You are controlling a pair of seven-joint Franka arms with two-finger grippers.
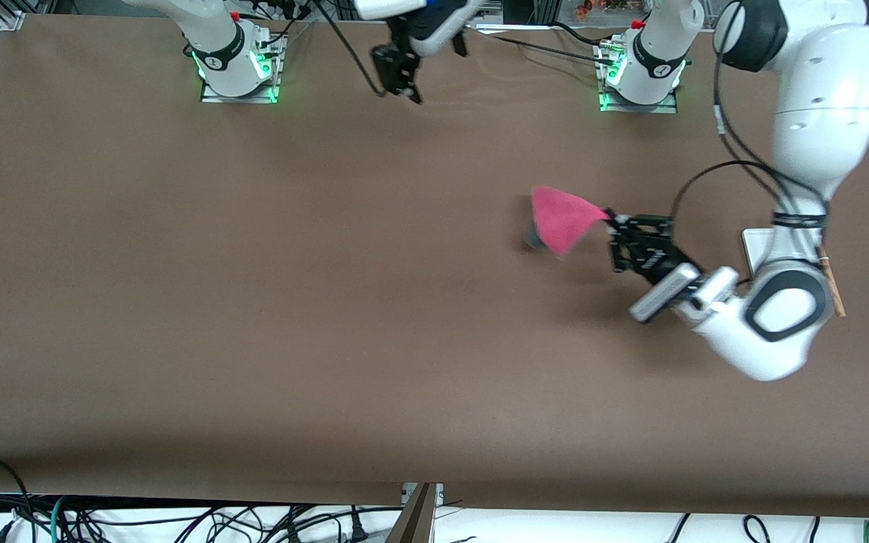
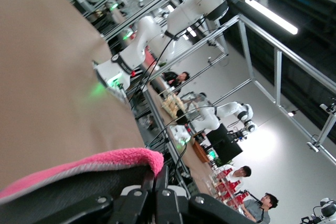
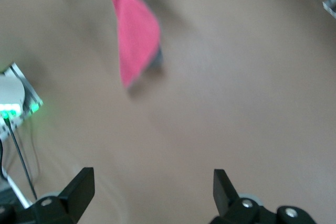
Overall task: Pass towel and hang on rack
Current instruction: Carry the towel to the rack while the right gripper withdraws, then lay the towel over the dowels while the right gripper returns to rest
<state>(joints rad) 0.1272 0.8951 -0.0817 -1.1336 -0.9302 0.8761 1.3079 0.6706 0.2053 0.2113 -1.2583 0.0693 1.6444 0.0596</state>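
The pinkish-red towel hangs in the air over the middle of the table, toward the left arm's end. My left gripper is shut on one corner of it. In the left wrist view the towel folds over the pinched fingertips, and the left gripper shows no gap. My right gripper is raised over the table between the two bases, apart from the towel. In the right wrist view the right gripper stands open and empty, with the towel farther off. The rack is mostly hidden under the left arm.
One brown rod of the rack sticks out past the left arm's wrist. The two arm bases stand along the table's edge farthest from the front camera. Cables lie below the table's near edge.
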